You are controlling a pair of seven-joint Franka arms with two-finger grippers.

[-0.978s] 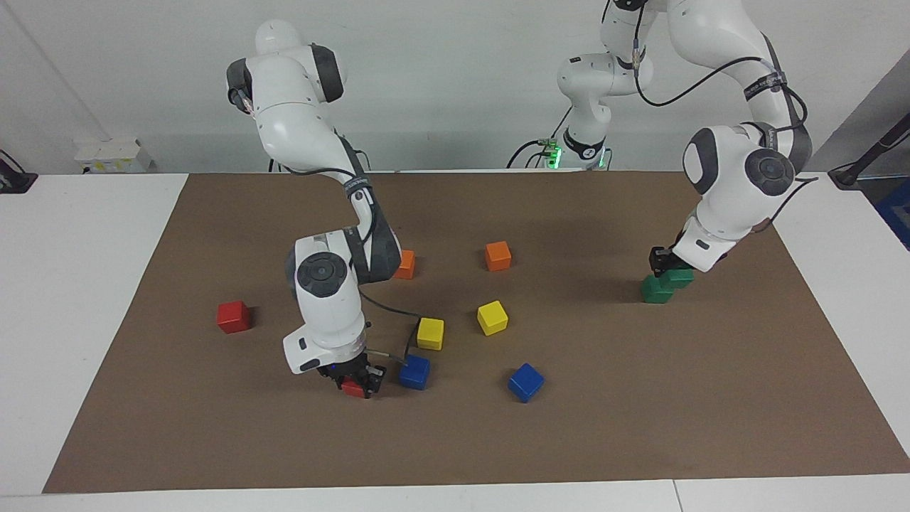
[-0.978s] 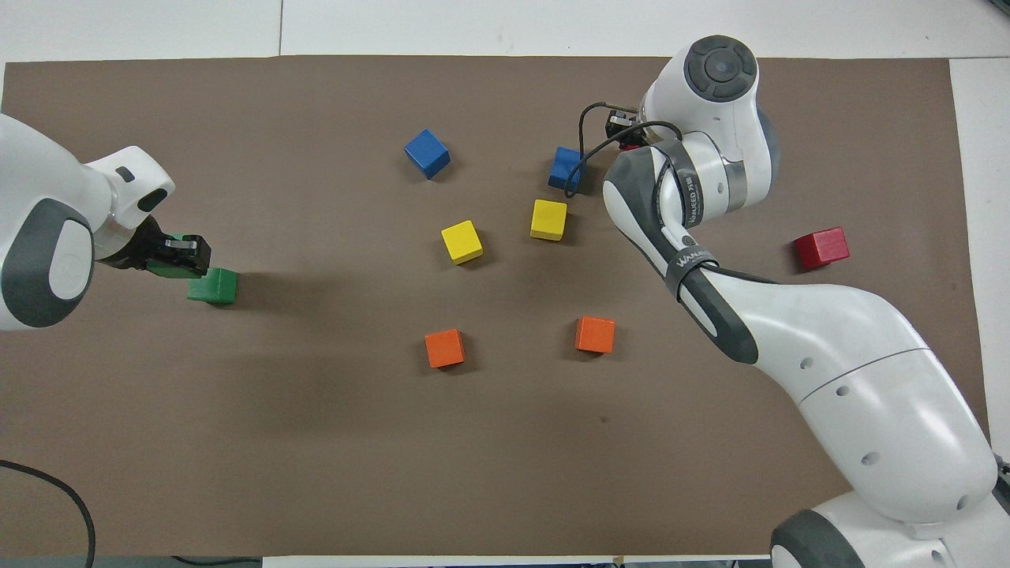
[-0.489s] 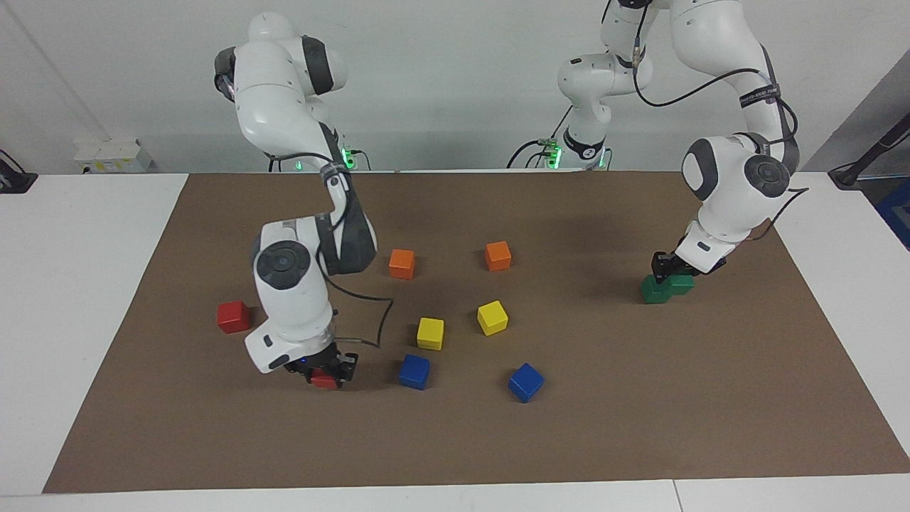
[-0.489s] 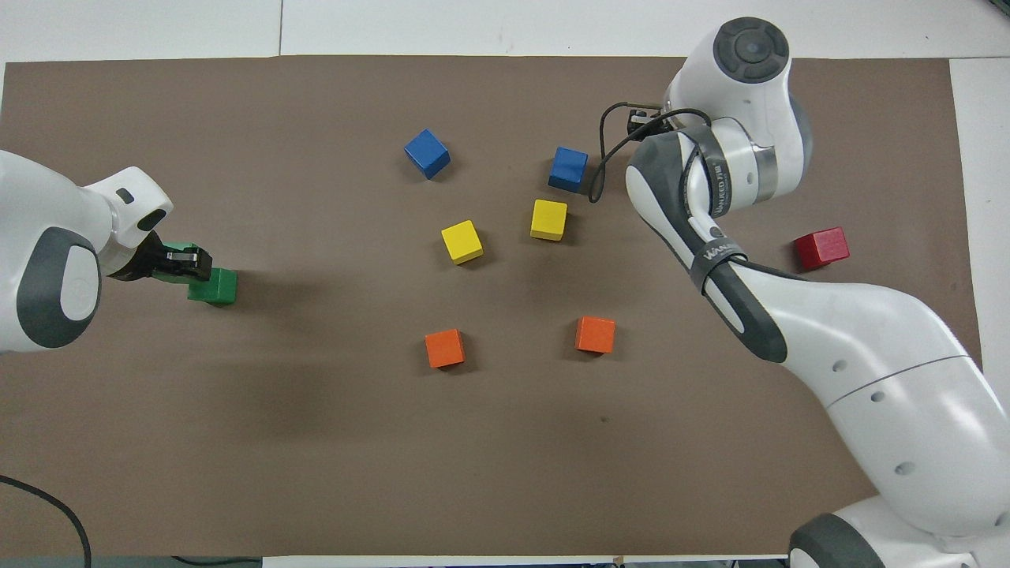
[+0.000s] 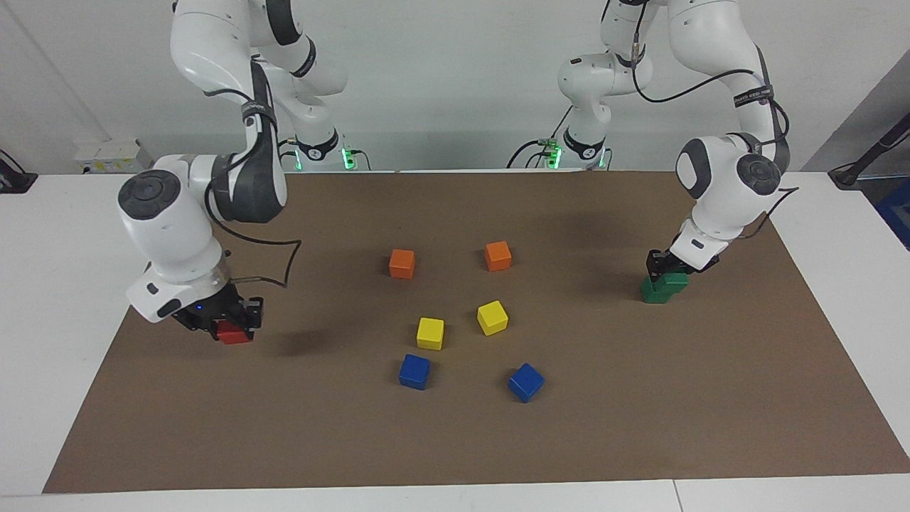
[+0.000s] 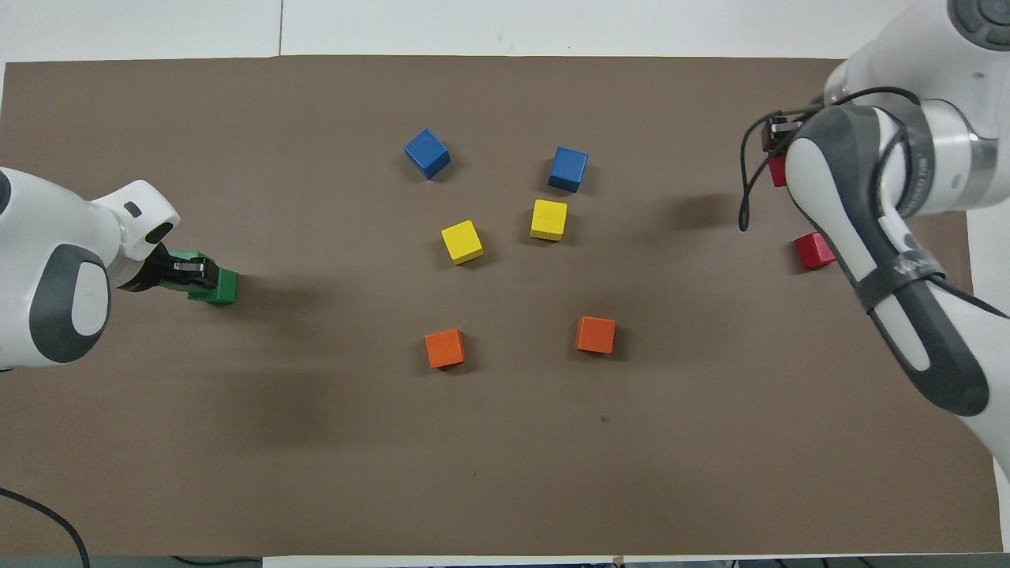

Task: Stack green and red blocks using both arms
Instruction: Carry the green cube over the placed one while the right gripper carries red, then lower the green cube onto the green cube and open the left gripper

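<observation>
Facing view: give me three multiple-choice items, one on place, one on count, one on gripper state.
1. Left gripper is: A over orange cubes; B over blue cubes; C at the lower green block.
2. Yellow cubes number: A one; B two; C three.
3. Right gripper is: A shut on a red block; B open, empty; C shut on a blue cube.
Answers: 1 C, it holds the upper green block against that one. 2 B, two lie mid-table. 3 A, red shows between its fingers.

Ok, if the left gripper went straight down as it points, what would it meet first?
Probably the lower green block: the left gripper, shut on the upper green block, hangs just over it, slightly offset.
</observation>
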